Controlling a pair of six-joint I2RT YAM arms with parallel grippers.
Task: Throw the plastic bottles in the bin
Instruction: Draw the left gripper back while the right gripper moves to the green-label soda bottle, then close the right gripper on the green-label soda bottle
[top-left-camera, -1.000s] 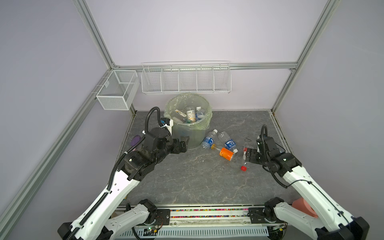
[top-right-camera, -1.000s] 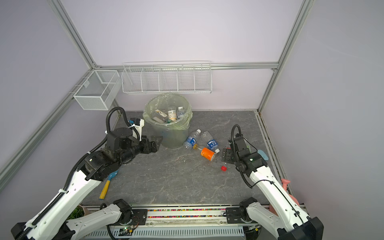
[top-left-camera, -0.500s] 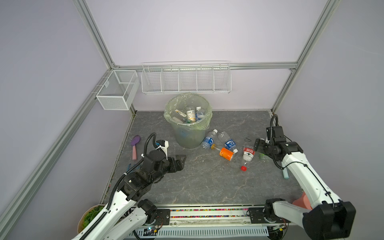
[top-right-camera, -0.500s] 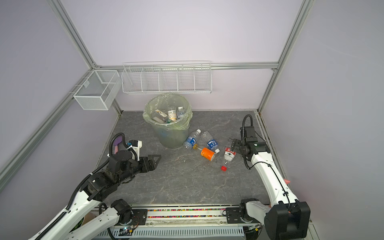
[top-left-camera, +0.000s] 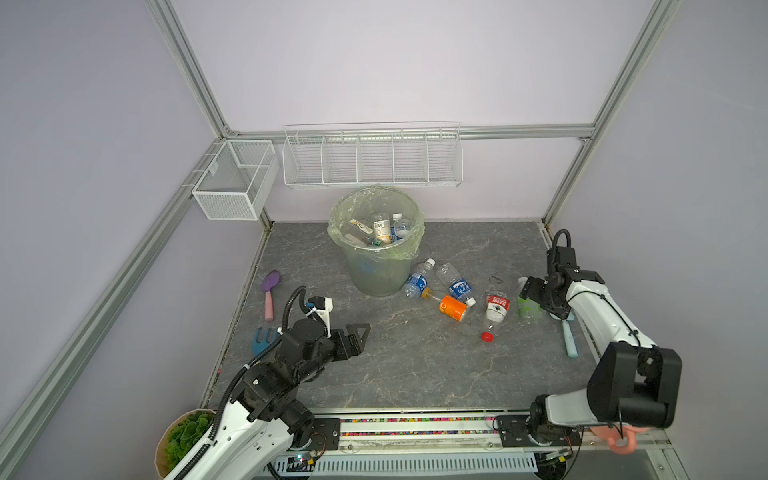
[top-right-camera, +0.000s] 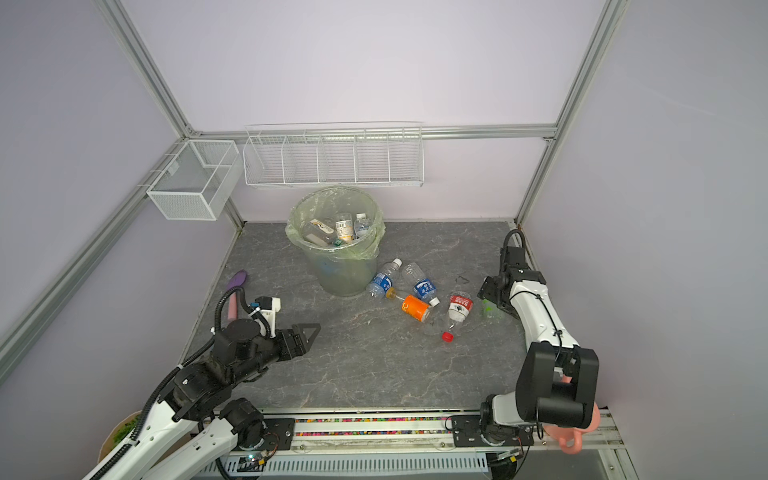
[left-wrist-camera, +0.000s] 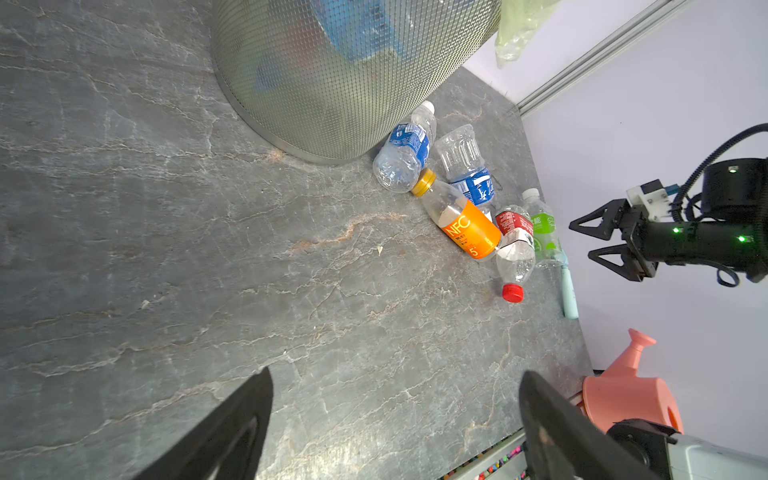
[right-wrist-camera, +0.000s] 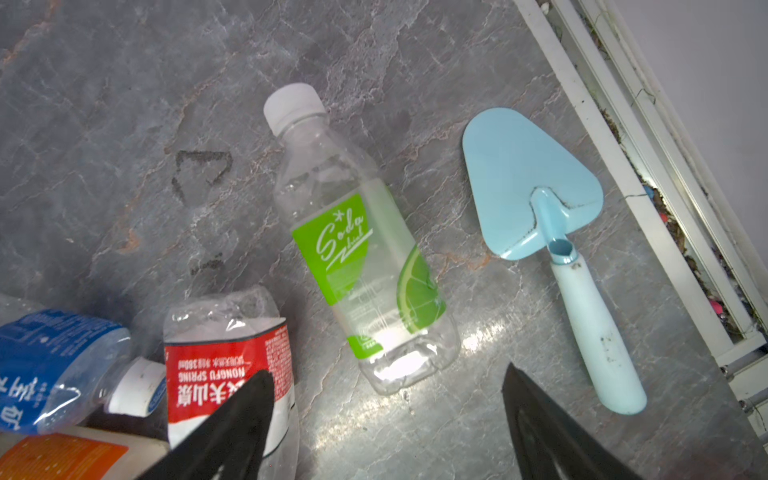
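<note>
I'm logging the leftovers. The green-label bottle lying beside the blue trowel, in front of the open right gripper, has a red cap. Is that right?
Not quite: the cap of the green-label bottle is white, as the right wrist view shows. The rest holds: the bottle lies beside the blue trowel, in front of the open right gripper.

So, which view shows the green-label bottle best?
The right wrist view: the green-label bottle lies whole and close, cap and label sharp. In both top views it is small, partly under the right gripper. The left wrist view shows it far, behind the red-label bottle.
</note>
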